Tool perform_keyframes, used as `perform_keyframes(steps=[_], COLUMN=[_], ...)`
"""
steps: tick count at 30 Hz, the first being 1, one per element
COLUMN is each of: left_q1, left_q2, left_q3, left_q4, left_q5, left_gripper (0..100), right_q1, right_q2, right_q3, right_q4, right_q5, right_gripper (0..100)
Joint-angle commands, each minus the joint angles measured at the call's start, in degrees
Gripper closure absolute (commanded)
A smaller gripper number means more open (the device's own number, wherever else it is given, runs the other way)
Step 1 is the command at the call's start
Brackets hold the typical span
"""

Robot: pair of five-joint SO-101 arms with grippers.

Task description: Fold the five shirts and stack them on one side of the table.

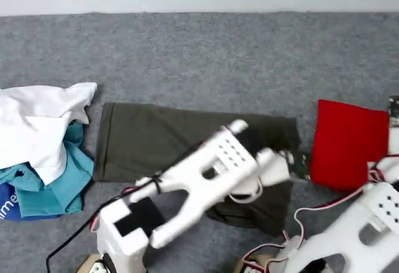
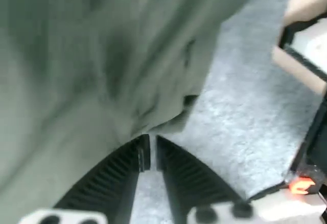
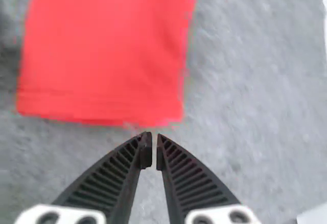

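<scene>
A dark olive shirt [image 1: 156,139] lies spread across the middle of the grey table. My left gripper [image 1: 294,162] is at its front edge. In the left wrist view the left gripper [image 2: 150,152] is shut, and the olive shirt [image 2: 102,65] lies below its empty tips. A folded red shirt [image 1: 349,142] lies at the right. My right gripper [image 3: 152,151] hovers shut with nothing in it, just off one edge of the red shirt [image 3: 107,45]. White [image 1: 37,120], teal [image 1: 62,182] and blue [image 1: 7,205] shirts lie heaped at the left.
The grey carpeted tabletop [image 1: 206,55] is bare along the back, up to the pale wall. The right arm's white body [image 1: 368,220] fills the front right corner, and cables trail near both arm bases. Bare grey carpet lies beyond the olive shirt.
</scene>
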State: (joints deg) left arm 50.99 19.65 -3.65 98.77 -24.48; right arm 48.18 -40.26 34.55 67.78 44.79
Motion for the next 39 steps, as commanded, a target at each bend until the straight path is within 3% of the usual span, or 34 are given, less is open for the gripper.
perform_keyframes(steps=[1,10,23,32,39], left_q1=[2.37,6.95,6.86,5.1,5.19], left_q2=[0.62,1.23,10.2,17.93,19.16], left_q3=[-2.33,-2.15,-3.38,-7.87,-10.24], left_q4=[-1.23,-5.54,-8.62,-10.55,-10.55], left_q5=[0.7,0.7,0.7,4.57,5.01], left_gripper=[85,84,84,85,95], right_q1=[3.56,4.88,4.7,4.62,4.62], right_q2=[-1.8,-1.8,-1.8,-1.8,-1.8], right_q3=[-2.64,-2.64,-2.55,-2.55,-2.55], right_q4=[-0.22,0.22,0.22,0.22,0.22], right_q5=[1.93,1.93,1.67,1.67,1.58], right_gripper=[96.9,96.9,96.9,96.9,96.9])
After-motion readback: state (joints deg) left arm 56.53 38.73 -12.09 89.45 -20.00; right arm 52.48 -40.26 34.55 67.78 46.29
